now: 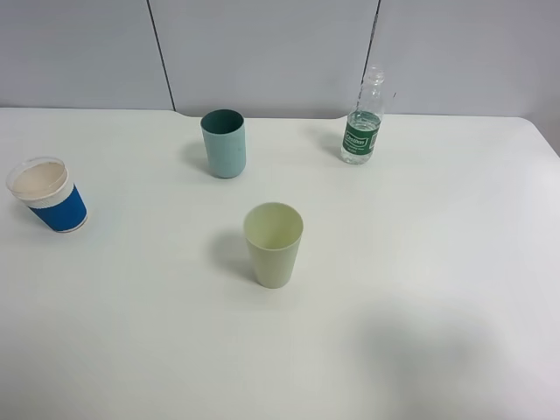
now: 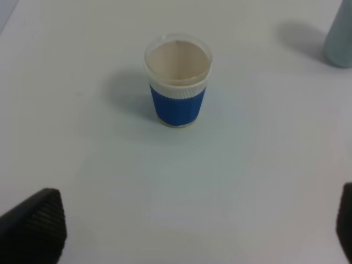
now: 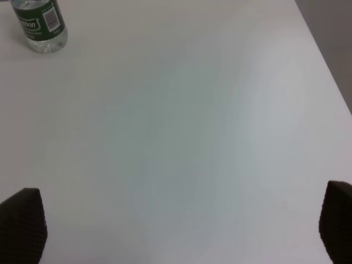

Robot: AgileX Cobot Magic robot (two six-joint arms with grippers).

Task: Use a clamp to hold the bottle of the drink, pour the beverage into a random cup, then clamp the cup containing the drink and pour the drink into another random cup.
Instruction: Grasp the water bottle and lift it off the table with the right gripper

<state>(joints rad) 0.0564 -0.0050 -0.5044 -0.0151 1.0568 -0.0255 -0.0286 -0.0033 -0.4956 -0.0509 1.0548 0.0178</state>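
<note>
1. The left fingers stand wide apart with nothing between them, poised well above the white tabletop.
2. Ahead of them, in line with their gap and well apart, the blue-sleeved white cup stands upright. The teal cup stands farther ahead, out past one finger.
3. The pale yellow-green tumbler stands upright mid-tabletop, seen only from the high camera.
4. The right fingers are likewise spread wide and empty above bare tabletop.
5. The bottle stands upright and uncapped, far ahead of them, beyond one finger rather than the gap.
6. A grey panelled wall with dark seams backs the tabletop.
</note>
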